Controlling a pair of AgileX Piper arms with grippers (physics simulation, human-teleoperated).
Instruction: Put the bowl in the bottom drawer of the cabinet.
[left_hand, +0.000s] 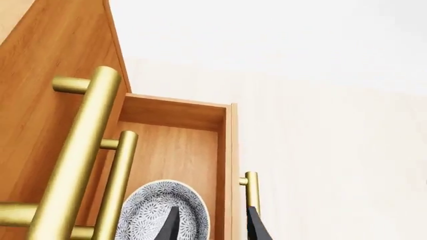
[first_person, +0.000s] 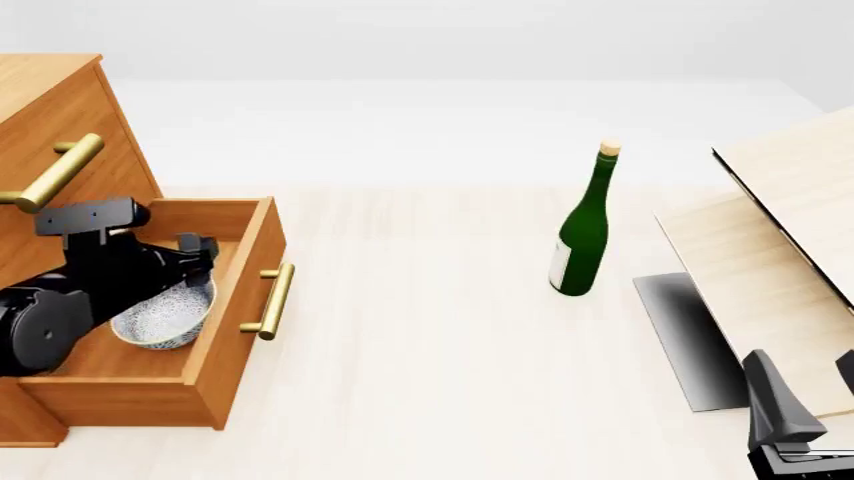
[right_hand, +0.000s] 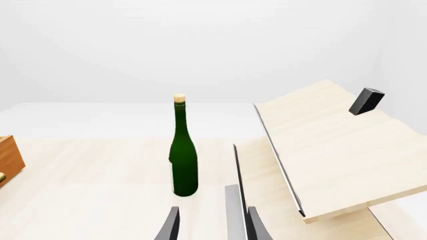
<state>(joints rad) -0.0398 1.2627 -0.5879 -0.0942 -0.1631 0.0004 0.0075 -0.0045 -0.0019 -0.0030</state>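
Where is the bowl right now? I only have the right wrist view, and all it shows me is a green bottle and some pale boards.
Observer: The bowl sits inside the pulled-out bottom drawer of the cabinet, at the left of the front view.
Operator: Is the left claw holding it?
Observer: It seems not. The left claw is spread wide, with one finger over the bowl and the other outside the drawer's front board.
Operator: Is anything else in that drawer?
Observer: Only the bowl shows, though the left arm hides part of the drawer floor.
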